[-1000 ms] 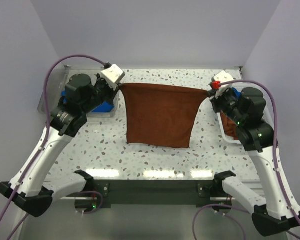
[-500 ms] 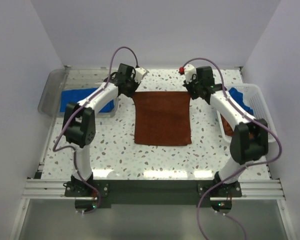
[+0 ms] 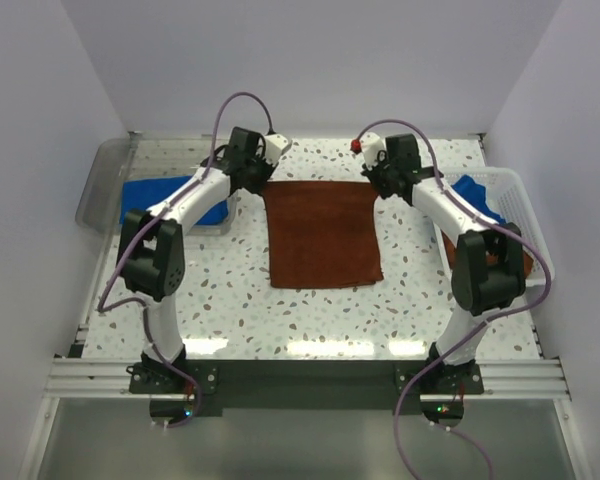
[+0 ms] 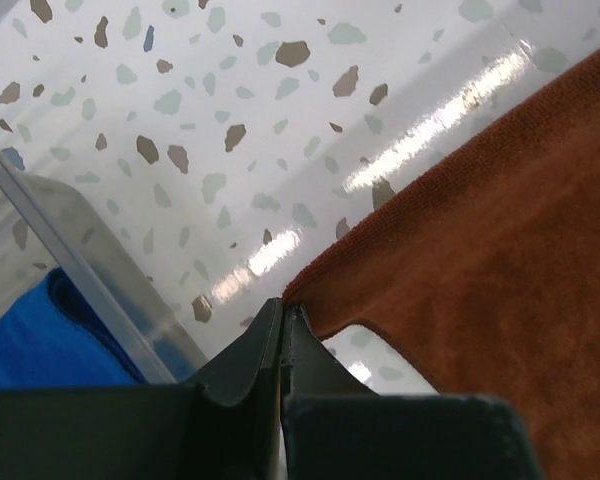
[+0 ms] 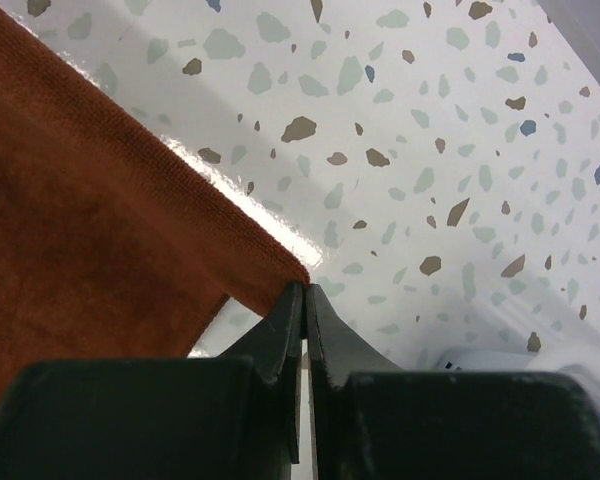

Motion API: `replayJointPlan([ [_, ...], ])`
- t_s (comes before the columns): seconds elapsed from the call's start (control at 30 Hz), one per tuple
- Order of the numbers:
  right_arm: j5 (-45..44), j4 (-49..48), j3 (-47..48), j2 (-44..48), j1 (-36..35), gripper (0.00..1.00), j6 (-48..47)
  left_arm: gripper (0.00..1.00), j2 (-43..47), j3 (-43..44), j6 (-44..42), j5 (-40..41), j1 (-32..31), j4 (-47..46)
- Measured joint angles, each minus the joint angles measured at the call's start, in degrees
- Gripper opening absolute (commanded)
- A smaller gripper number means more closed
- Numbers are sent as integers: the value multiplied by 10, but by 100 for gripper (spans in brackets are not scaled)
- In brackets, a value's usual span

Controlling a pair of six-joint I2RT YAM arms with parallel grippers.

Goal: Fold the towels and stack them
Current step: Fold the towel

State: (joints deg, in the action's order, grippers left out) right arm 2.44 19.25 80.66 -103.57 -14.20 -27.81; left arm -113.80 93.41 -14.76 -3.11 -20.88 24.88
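At the far middle of the speckled white terrazzo table [image 3: 220, 290], a rust-brown terry towel [image 3: 323, 235] is spread out as a near-square, its far edge running between the two arms. The left gripper [image 3: 261, 178] has its jaws pressed together on the towel's far-left corner, and the left wrist view shows only the very tip of the hem caught between them. The right gripper [image 3: 375, 178] pinches the far-right corner just as thinly. Both corners are held up, well clear of the tabletop.

More towels wait at the sides. A bright blue terry cloth [image 3: 160, 196] lies in the clear plastic tray [image 3: 98, 190] on the left. Another blue one [image 3: 477, 195] sits in the white mesh basket [image 3: 515, 190] on the right.

The step in hand looks like the first fold, with the stacking not yet begun. To do it well, both arms should move together and carry the far edge toward the near edge at equal height and pace. The span between them should stay lightly taut so the cloth neither sags nor skews. With such shallow pinches, any sideways pull could slip a corner free. The corners should land squarely on the near corners before the jaws part.
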Motion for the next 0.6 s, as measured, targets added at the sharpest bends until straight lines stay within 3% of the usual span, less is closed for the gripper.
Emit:
replayJointPlan([
  [0.23, 3, 13, -40, 60, 0, 0, 3, 0, 106, -98, 9, -23, -2, -4],
  [0.6, 1, 92, -75, 123, -13, 0, 81, 0, 189, -213, 78, -70, -3, 14],
])
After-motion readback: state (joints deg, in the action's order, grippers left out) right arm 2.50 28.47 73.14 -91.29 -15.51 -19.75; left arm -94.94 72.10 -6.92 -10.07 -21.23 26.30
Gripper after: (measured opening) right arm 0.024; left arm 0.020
